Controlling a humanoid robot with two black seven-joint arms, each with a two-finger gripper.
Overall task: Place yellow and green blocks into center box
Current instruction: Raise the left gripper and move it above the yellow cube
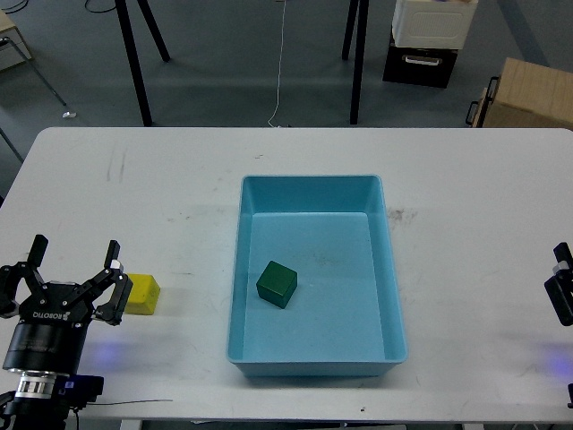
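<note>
A green block (277, 284) lies inside the blue box (312, 184) at the table's center, near its left wall. A yellow block (142, 295) lies on the white table to the left of the box. My left gripper (73, 261) is open and empty at the lower left, its right finger just left of the yellow block and not holding it. Only a small dark part of my right gripper (560, 291) shows at the right edge, and its fingers cannot be told apart.
The white table (161, 197) spans the view. Beyond its far edge are black tripod legs (134, 63), a wooden cabinet (528, 94) and a white-and-black case (428, 36) on the floor.
</note>
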